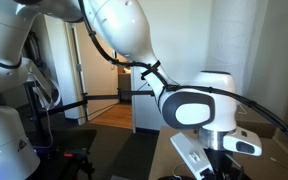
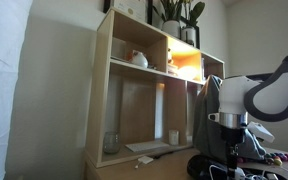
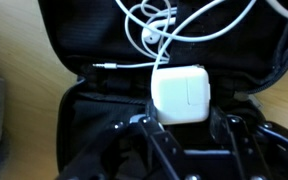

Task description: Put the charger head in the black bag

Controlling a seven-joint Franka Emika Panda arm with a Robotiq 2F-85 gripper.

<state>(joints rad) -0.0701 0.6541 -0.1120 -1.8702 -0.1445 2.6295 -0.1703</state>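
Your gripper clamped its jaws on the charger head over the open black bag. The white cord lay looped beyond.

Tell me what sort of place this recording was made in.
Likely a home or a homelike office room. There is a tall wooden shelf unit topped with potted plants, a white teapot-like piece on one shelf, and an open doorway onto a wood floor.
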